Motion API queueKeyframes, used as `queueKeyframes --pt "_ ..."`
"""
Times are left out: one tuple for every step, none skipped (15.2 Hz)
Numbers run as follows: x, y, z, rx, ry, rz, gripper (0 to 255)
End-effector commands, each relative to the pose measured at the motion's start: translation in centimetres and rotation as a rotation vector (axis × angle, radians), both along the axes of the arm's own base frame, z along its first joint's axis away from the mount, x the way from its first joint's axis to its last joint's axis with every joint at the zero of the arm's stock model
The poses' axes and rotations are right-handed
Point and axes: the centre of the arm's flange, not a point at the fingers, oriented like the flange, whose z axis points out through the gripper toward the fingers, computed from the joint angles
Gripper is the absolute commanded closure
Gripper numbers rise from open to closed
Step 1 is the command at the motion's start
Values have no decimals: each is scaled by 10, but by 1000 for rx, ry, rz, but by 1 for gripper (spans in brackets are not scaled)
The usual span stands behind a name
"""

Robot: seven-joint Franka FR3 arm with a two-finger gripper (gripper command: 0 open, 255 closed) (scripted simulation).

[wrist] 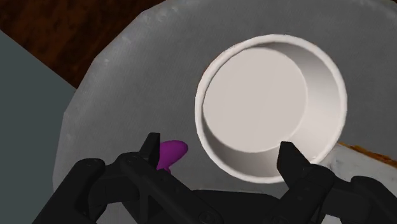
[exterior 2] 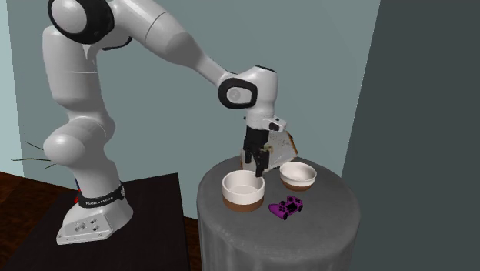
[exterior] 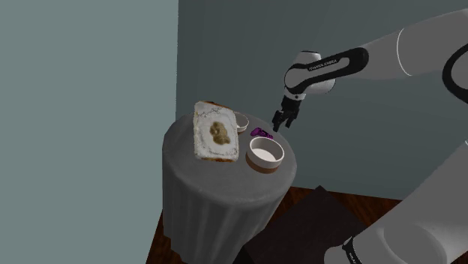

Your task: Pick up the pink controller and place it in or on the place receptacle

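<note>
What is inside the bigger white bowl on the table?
Nothing: the wrist view shows the bowl with a bare white floor and wall. One finger of the open end effector covers a bit of its rim.

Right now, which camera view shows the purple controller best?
The second exterior view: the whole controller lies unobstructed on the table. The shoulder view shows it small, beside the gripper. The wrist view shows one purple tip beside a finger.
</note>
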Motion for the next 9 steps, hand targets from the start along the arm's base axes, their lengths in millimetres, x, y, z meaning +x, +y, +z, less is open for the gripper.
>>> queueKeyframes --pt "17 -9 -16 2 -4 0 0" --pt "26 -14 -24 4 -6 0 0" --pt "35 -20 -32 5 -8 -1 0" --pt "44 -26 -39 7 -10 -1 0" --pt "53 -31 -47 8 -12 -1 0" --pt "62 -37 -55 9 -13 -2 0" --pt "71 -42 -63 11 -15 -2 0" --pt "80 -48 -70 12 -17 -3 0" --pt "89 -54 -78 14 -19 -3 0"
